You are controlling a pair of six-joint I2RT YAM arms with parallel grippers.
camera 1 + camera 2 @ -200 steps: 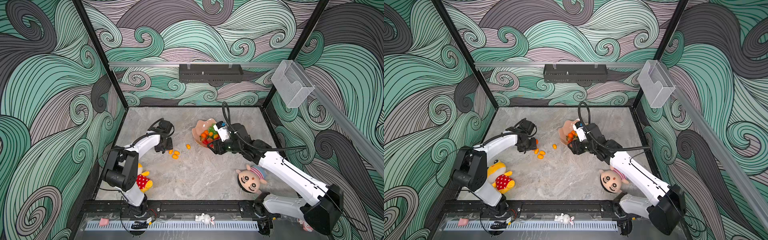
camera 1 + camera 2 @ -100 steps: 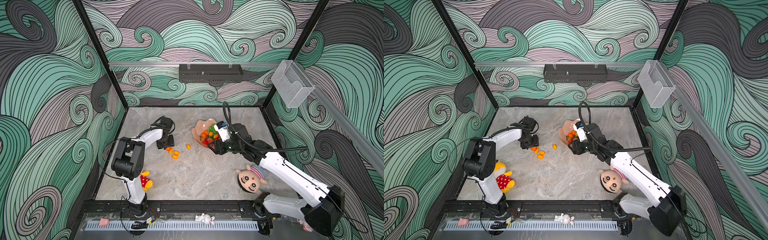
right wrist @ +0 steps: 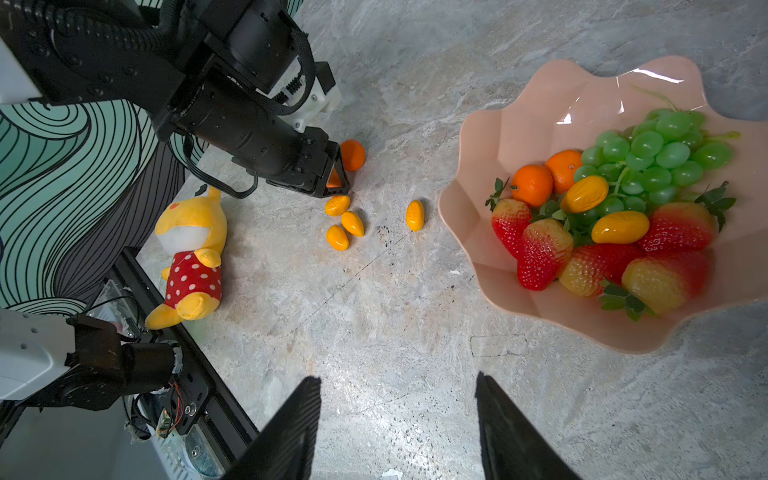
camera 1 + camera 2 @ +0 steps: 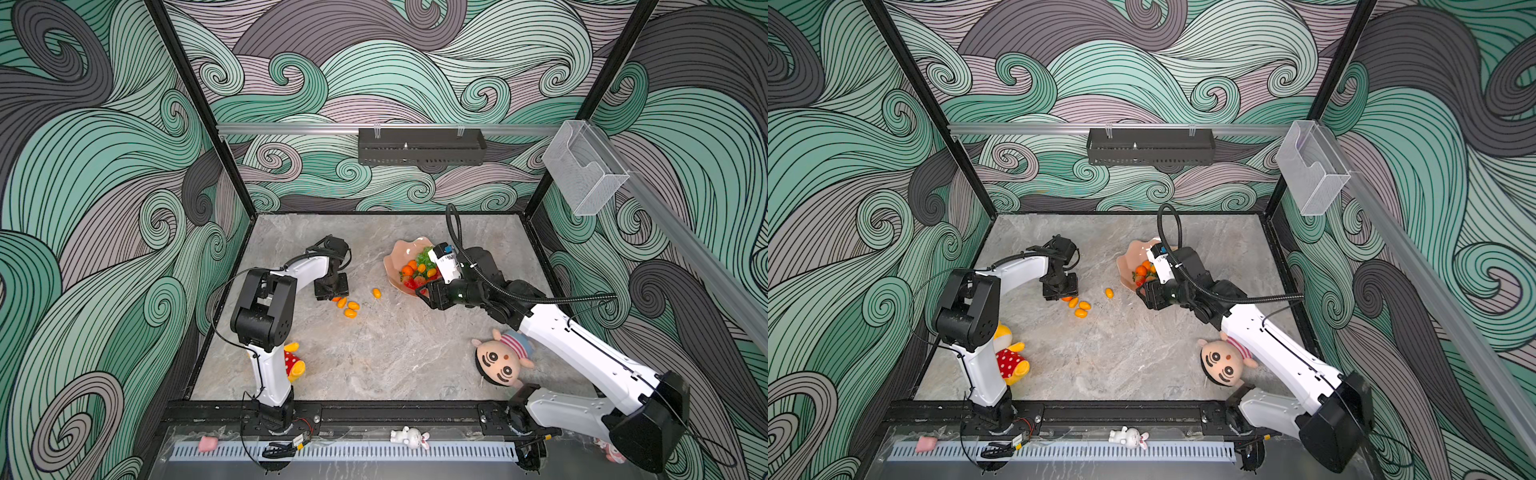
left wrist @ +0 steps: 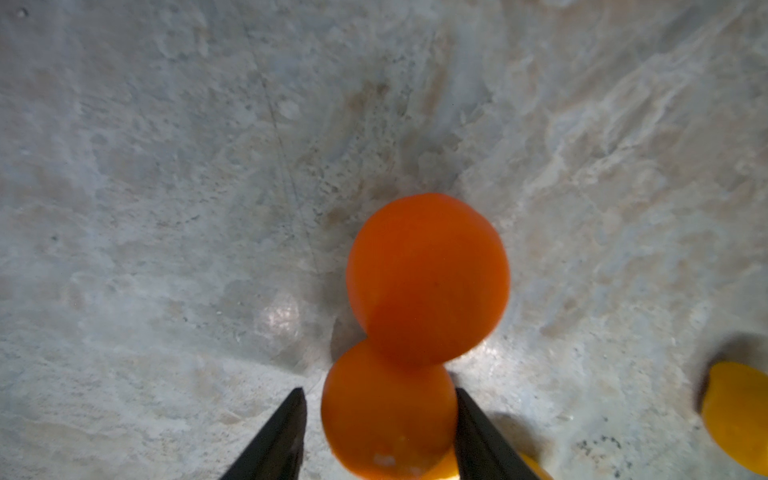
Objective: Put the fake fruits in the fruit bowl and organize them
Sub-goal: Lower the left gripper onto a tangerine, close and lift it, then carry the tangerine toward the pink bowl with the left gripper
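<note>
Presently, the left end effector (image 5: pixel 378 395) is set low over the desk (image 5: pixel 166 208), its jaws apart to either side of a tangerine (image 5: pixel 386 419). One finger is laid against the skin while a sliver of desk is seen at the other, so a firm clamp is judged not yet made. The straddle across the round middle is presumably chosen so that the smooth ball is not squeezed out sideways. A second tangerine (image 5: pixel 428 278) is touched by the first — it may be nudged at lift-off.

The right end effector (image 3: pixel 397 380) is held over bare desk just beside the fruit bowl (image 3: pixel 519 124), jaws wide apart with nothing between them. This is judged a waiting post that leaves the bowl's approach free.

Inside the bowl, a grape bunch (image 3: pixel 660 153), strawberries (image 3: pixel 544 249), two tangerines (image 3: pixel 532 185) and two kumquats (image 3: pixel 619 226) are heaped toward one side. Bare wall is left on the side facing the loose fruit. Four loose kumquats (image 3: pixel 352 222) lie on the desk — three clustered by the left end effector, one nearer the bowl.

A polka-dot plush toy (image 3: pixel 191 257) and a doll (image 4: pixel 500 365) lie toward the desk's edges.

No brand, label or writing can be read.
</note>
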